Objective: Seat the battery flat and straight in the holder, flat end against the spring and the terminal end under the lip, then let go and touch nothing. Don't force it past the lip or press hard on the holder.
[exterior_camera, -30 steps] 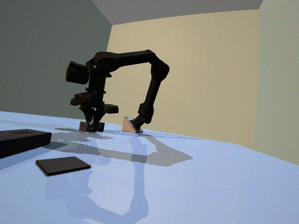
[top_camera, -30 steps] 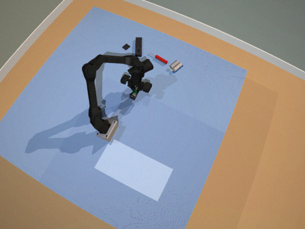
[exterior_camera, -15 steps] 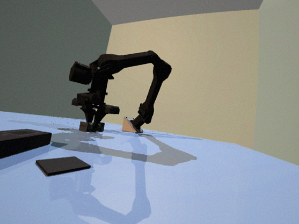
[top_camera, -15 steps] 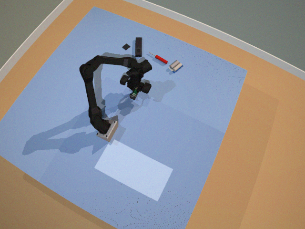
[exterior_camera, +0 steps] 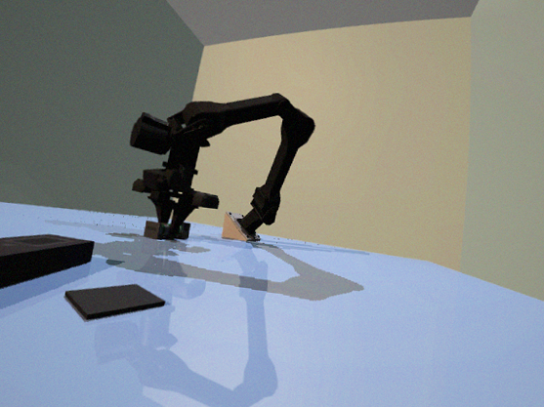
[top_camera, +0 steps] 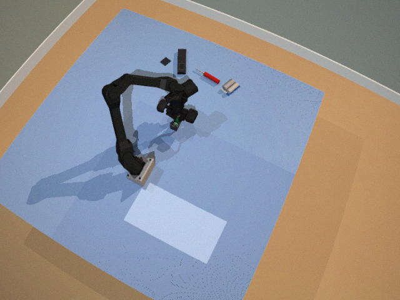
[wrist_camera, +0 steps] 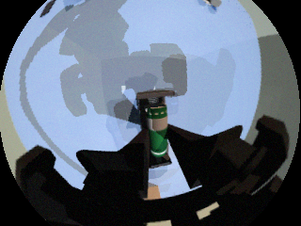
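A dark holder (top_camera: 174, 128) (exterior_camera: 153, 230) (wrist_camera: 162, 93) sits on the blue mat with raised ends. My gripper (exterior_camera: 168, 234) (wrist_camera: 156, 127) is shut on the green and tan battery (top_camera: 176, 121) (wrist_camera: 158, 137), one finger on each side, low at the holder. In the wrist view the battery lies lengthwise between the holder's ends. The spring (wrist_camera: 152, 101) shows between its upper end and the far wall. The other end, with a white ring, is near the holder's lower end (wrist_camera: 160, 162). I cannot tell whether it is under the lip or whether the battery is fully down.
Beyond the arm lie a long black block (top_camera: 182, 59) (exterior_camera: 18, 253), a thin dark square plate (top_camera: 165, 61) (exterior_camera: 115, 300), a red-handled screwdriver (top_camera: 211, 77) and a blue pack with two pale cylinders (top_camera: 230, 85). A white rectangle (top_camera: 175, 222) lies beside the arm's base.
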`<state>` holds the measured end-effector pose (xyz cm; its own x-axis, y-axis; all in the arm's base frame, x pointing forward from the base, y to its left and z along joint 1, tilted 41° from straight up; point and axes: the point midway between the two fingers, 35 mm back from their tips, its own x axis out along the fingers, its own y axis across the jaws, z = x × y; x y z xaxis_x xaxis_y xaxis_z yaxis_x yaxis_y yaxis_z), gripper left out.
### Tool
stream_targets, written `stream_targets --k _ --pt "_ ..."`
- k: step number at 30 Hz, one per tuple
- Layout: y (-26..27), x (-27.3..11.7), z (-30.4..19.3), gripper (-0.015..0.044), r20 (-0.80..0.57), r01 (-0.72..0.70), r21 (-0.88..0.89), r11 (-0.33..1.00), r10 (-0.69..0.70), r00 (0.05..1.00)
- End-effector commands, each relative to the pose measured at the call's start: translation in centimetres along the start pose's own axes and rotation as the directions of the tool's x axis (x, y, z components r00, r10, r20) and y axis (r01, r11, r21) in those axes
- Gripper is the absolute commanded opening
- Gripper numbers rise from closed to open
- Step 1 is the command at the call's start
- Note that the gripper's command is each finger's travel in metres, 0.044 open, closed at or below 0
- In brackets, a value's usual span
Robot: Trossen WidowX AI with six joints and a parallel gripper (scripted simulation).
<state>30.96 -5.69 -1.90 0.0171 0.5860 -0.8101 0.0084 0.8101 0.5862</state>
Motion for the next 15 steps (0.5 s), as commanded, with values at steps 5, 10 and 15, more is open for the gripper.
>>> stream_targets --k 5,10,15 --pt "0.13 0.01 -0.49 0.0083 0.010 -0.002 -0.001 1.000 0.002 1.000" --pt "0.14 0.04 -0.83 0.0083 0.013 -0.001 -0.001 1.000 0.001 1.000" --pt "0.15 0.07 -1.17 0.0083 0.014 0.000 -0.001 1.000 0.000 1.000"
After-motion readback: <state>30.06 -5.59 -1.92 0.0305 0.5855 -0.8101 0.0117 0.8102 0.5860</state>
